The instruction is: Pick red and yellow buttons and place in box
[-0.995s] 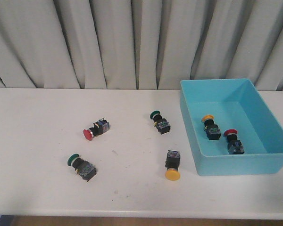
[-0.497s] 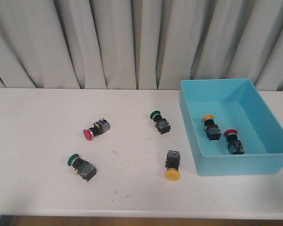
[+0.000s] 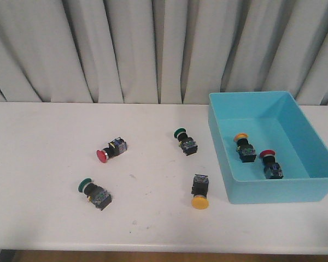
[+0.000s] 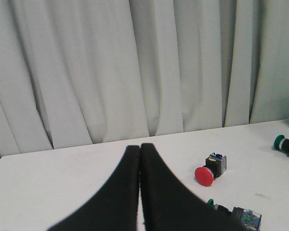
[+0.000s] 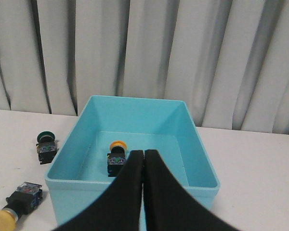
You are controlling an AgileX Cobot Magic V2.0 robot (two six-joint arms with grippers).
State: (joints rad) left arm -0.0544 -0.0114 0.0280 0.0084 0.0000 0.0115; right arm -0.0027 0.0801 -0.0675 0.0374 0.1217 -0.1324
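A red button (image 3: 111,150) lies on the table left of centre and also shows in the left wrist view (image 4: 210,169). A yellow button (image 3: 200,192) lies just left of the turquoise box (image 3: 279,191). Inside the box lie another yellow button (image 3: 244,146) and another red button (image 3: 270,164). Neither gripper shows in the front view. My left gripper (image 4: 139,147) is shut and empty, short of the red button. My right gripper (image 5: 144,153) is shut and empty in front of the box (image 5: 135,103), hiding part of its inside.
Two green-capped buttons lie on the table, one near the box (image 3: 185,141) and one at the front left (image 3: 94,192). Grey curtains hang behind the table's far edge.
The dark tip of my right arm at the lower right corner of the front view has drawn back out of view. The buttons and box have not moved.
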